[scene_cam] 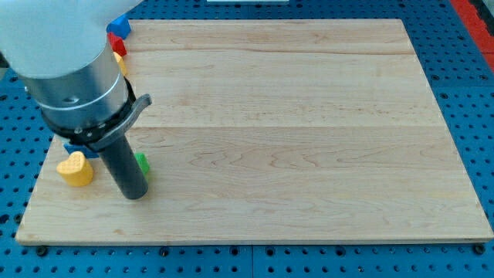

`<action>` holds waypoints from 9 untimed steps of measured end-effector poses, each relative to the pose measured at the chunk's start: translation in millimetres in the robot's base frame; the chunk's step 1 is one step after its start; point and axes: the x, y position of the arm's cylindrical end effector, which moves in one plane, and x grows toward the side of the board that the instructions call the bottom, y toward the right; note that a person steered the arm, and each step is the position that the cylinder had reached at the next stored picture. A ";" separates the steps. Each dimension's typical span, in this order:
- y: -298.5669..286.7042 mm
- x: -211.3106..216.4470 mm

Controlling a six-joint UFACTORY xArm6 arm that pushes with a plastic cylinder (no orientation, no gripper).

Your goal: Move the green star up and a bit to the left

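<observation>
The green star (142, 164) lies near the board's lower left and only a small part of it shows to the right of the rod. My tip (136, 194) rests on the board just below the star, touching or nearly touching it. The rod and the arm's grey body hide most of the star and the area to the view's left of it.
A yellow heart (76, 169) lies to the left of the rod. A blue block (77, 147) peeks out under the arm. A blue block (120, 25), a red block (116, 42) and a yellow block (120, 62) sit at the upper left corner. The wooden board (309, 116) lies on a blue pegboard.
</observation>
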 end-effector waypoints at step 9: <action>-13.3 -45.5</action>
